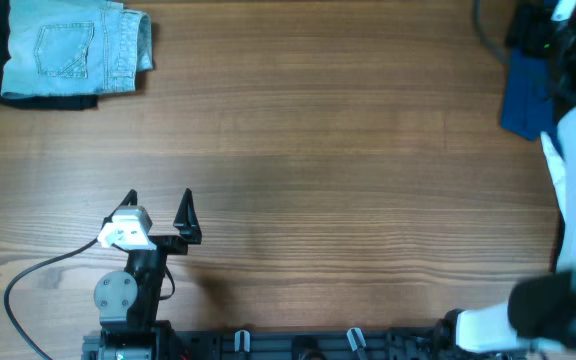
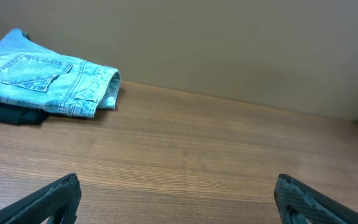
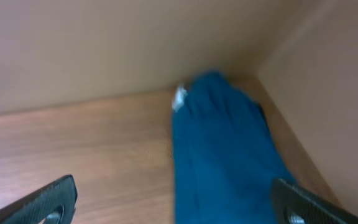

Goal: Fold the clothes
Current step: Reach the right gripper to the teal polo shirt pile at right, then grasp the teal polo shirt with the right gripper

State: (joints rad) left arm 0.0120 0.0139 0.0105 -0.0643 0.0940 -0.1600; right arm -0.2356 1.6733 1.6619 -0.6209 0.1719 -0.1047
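The wooden table (image 1: 318, 150) is carrying everything. The deep-blue top (image 3: 222, 155) is lying bunched in the table's far right corner, running along the right edge. A pale denim piece (image 1: 68, 45) is sitting folded at the table's far left corner, resting on a dark garment (image 2: 5, 114). The right gripper (image 3: 173, 202) is hovering over the table's right side with its jaws spread wide, gripping nothing, and the top is showing ahead of its fingers. The left gripper (image 1: 159, 200) is hanging near the table's front edge, left of centre, also gaping fully and holding nothing. A small white tag (image 3: 179, 98) is showing at the top's far end.
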